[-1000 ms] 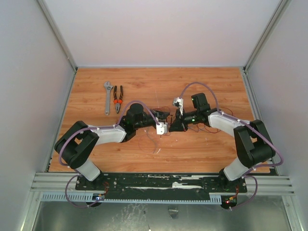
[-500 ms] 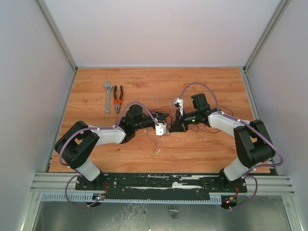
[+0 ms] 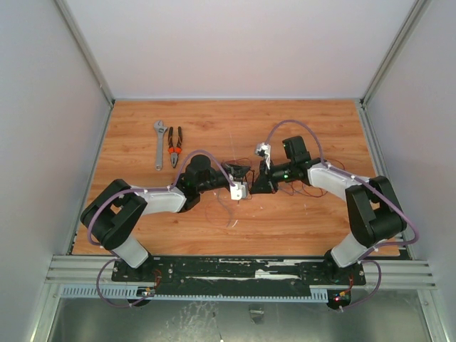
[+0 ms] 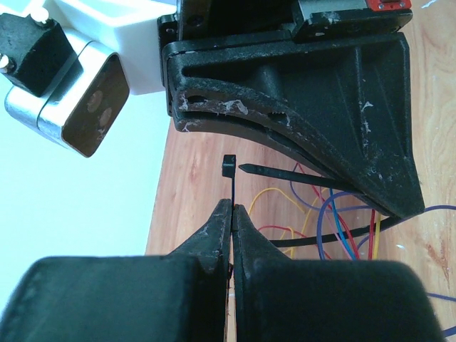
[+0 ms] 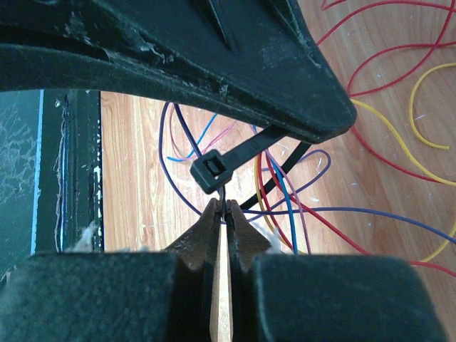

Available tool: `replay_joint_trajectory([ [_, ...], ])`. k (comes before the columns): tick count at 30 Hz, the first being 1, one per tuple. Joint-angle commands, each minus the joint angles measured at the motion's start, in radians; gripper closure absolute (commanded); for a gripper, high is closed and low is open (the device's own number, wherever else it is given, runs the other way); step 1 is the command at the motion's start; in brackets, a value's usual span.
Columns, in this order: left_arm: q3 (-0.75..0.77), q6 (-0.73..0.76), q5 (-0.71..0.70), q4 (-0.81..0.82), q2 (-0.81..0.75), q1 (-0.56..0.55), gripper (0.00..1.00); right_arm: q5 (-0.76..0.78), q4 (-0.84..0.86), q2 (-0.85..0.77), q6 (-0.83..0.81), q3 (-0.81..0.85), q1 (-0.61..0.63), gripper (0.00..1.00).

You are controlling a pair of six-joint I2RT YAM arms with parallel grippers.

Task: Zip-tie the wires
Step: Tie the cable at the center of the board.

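The zip tie is black, and its square head (image 5: pixel 214 172) shows in the right wrist view, just above my right gripper (image 5: pixel 223 205). That gripper is shut on a thin end of the tie. In the left wrist view my left gripper (image 4: pixel 232 208) is shut on the strip just below the head (image 4: pixel 229 167). The pointed tail (image 4: pixel 251 170) almost touches the head. The strip curves around thin red, purple, blue and yellow wires (image 5: pixel 288 201), which also show in the left wrist view (image 4: pixel 335 221). In the top view both grippers meet at mid-table, left (image 3: pixel 244 183) and right (image 3: pixel 255 184).
A grey adjustable wrench (image 3: pixel 159 144) and red-handled pliers (image 3: pixel 174 147) lie at the back left of the wooden table (image 3: pixel 235 121). Loose wire strands (image 3: pixel 221 208) spread on the table around the grippers. Grey walls enclose three sides.
My right gripper has edged slightly toward the back of the table, still shut on the zip tie. Nothing else has moved.
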Motion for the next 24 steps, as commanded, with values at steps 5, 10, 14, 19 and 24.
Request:
replay_joint_trajectory([
  [5,-0.009,0.028,-0.026,0.067,-0.012,0.005,1.0,-0.028,-0.037,0.014,-0.026,0.023,0.0,1.0],
  [10,-0.012,0.032,-0.026,0.066,-0.011,0.003,1.0,-0.031,-0.041,-0.005,-0.028,0.016,0.0,1.0],
  [14,-0.014,0.038,-0.03,0.066,-0.01,0.0,1.0,-0.03,-0.038,-0.006,-0.024,0.017,-0.002,1.0],
  [19,-0.015,0.044,-0.034,0.063,-0.01,-0.004,1.0,-0.031,-0.034,-0.003,-0.02,0.019,-0.003,1.0],
  [24,-0.015,0.045,-0.035,0.066,-0.009,-0.008,1.0,-0.033,-0.032,-0.001,-0.018,0.018,-0.004,1.0],
])
